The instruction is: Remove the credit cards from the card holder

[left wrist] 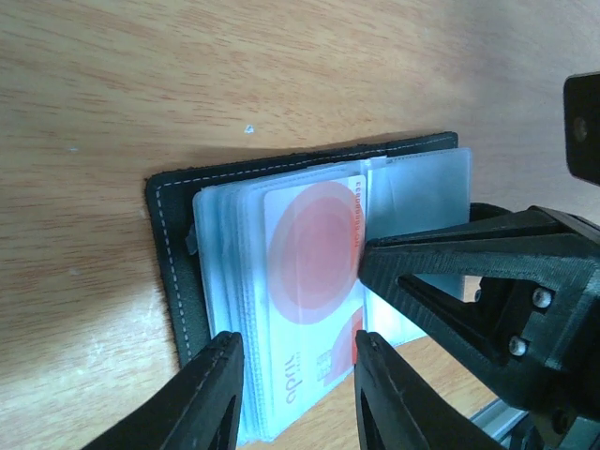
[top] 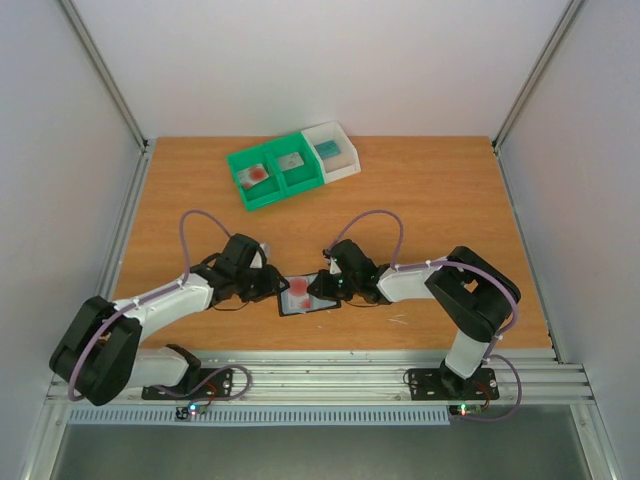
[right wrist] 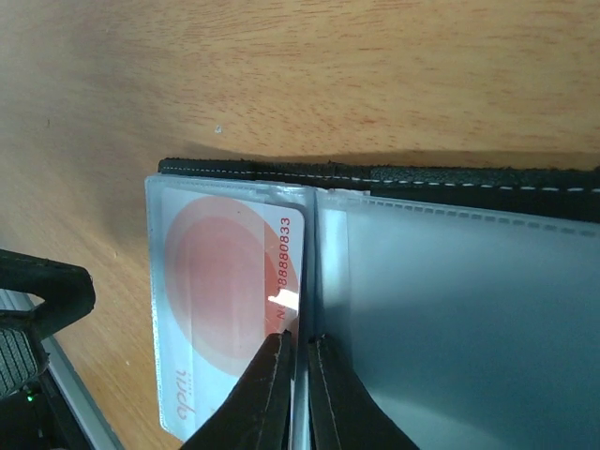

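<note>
The black bifold card holder lies open at the wooden desk's 6 o'clock. Our left claw, half open, straddles its pale, red-blotched credit card and grips nothing. Our right claw, nearly shut, pinches a clear plastic sleeve. The card looks stiff and slick, so we'd pinch its outer edge.

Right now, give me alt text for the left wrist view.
An open black card holder lies on the wooden table, a credit card with a red disc showing through its clear sleeves. The left pincer straddles the sleeves' lower edge, open; the right pincer reaches in from the right, tip at the card's edge.
</note>
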Tool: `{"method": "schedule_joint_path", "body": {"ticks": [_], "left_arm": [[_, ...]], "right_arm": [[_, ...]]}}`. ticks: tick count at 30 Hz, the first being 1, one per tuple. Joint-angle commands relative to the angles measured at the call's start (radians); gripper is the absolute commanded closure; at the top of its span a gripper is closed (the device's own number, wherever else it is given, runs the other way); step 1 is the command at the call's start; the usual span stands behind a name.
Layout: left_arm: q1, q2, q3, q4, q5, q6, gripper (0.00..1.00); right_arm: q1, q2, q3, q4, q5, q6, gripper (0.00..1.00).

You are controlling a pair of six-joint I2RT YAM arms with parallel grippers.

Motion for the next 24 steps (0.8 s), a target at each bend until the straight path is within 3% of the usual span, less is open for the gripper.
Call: {"method": "schedule_joint_path", "body": {"ticks": [1, 5, 12, 24], "left_arm": [[-0.015, 0.022, 0.044, 0.020, 0.003, 0.001, 0.67], [-0.026, 0.066, 0.056, 0.033, -0.001, 0.015, 0.74], [-0.025, 0.154, 0.032, 0.085, 0.002, 0.035, 0.93], [-0.026, 0.196, 0.018, 0.059, -0.049, 0.065, 0.98]], "right_arm": [[-0.005, -0.011, -0.007, 0.008, 0.000, 0.004, 0.90], [-0.005, -0.008, -0.005, 0.007, -0.002, 0.006, 0.87], [-0.005, -0.006, -0.005, 0.005, -0.004, 0.008, 0.84], [-0.015, 0.003, -0.025, 0.032, -0.017, 0.021, 0.88]]}}
